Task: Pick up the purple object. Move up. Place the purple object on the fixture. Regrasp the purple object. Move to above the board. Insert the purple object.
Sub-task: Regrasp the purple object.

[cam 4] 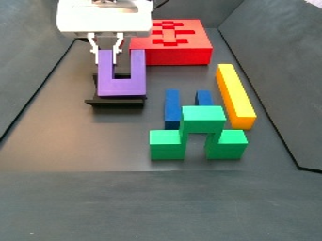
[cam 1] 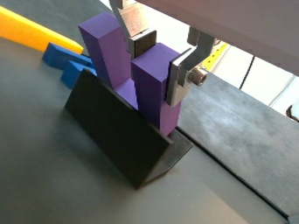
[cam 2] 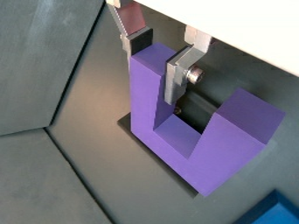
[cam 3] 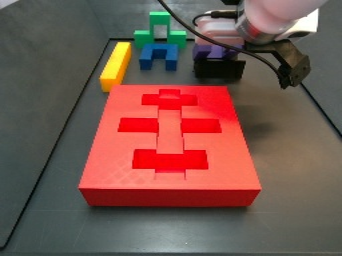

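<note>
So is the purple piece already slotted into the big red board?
No, the purple piece stands on the dark fixture, with the gripper around one prong, apart from the red board.

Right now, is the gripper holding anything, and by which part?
The gripper is closed on the purple object, pinching one upright prong near its top while the piece stands in the fixture.

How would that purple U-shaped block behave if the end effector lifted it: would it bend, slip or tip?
The purple block looks like solid, flat-faced plastic, so probably stiff and light. The end effector straddles one prong in both wrist views; such an off-centre hold might let it swing. Standing prongs-up on the fixture, it looks stable, unlikely to roll.
</note>
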